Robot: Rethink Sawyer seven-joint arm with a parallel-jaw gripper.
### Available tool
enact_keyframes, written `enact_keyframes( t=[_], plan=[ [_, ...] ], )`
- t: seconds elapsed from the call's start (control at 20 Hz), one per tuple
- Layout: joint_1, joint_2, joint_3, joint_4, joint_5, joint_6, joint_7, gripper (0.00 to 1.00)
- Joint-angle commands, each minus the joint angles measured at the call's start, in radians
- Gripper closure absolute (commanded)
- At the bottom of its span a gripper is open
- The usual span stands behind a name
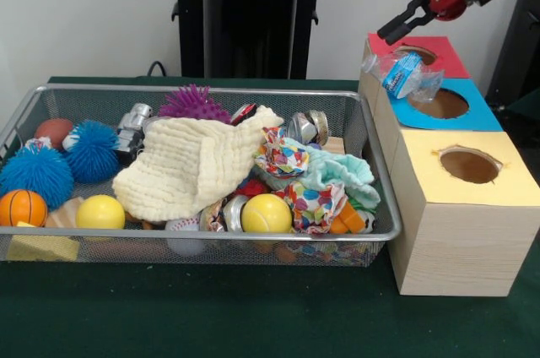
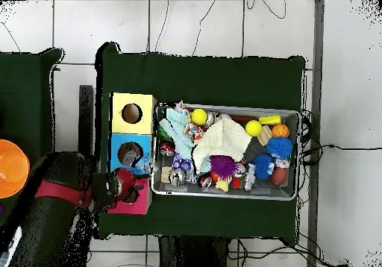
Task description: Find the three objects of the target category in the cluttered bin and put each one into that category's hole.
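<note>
A crushed clear plastic bottle (image 1: 403, 73) with a blue-and-white label lies tilted across the seam between the red-topped box (image 1: 439, 54) and the blue-topped box (image 1: 447, 106), beside the blue box's hole. My gripper (image 1: 392, 30) hangs just above it with its black fingers apart and empty, not touching the bottle. In the overhead view the gripper (image 2: 136, 192) is over the red box (image 2: 142, 204). The wire mesh bin (image 1: 202, 89) stands left of the boxes, full of clutter. No other clear bottle shows in it.
A yellow-topped box (image 1: 469, 164) stands nearest the camera in the row. The bin holds a cream cloth (image 1: 194, 164), yellow balls (image 1: 267, 213), blue spiky balls (image 1: 38, 174), a purple spiky ball (image 1: 194, 105), crushed silver cans (image 1: 305, 127) and patterned cloths (image 1: 316, 197).
</note>
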Motion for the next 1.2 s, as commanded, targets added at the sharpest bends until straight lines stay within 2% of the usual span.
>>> enact_keyframes(
  t=[0.05,0.35,0.55,0.75,1.2],
  plan=[
    [0.002,0.017,0.012,0.183,0.032,-0.151,0.386,0.00],
    [-0.006,0.034,0.027,0.222,0.039,-0.264,0.421,0.00],
    [-0.013,0.036,0.045,0.229,0.044,-0.298,0.420,0.00],
    [-0.019,0.032,0.062,0.236,0.054,-0.313,0.417,0.00],
    [-0.017,0.034,0.074,0.203,0.073,-0.272,0.405,0.00]
  ],
)
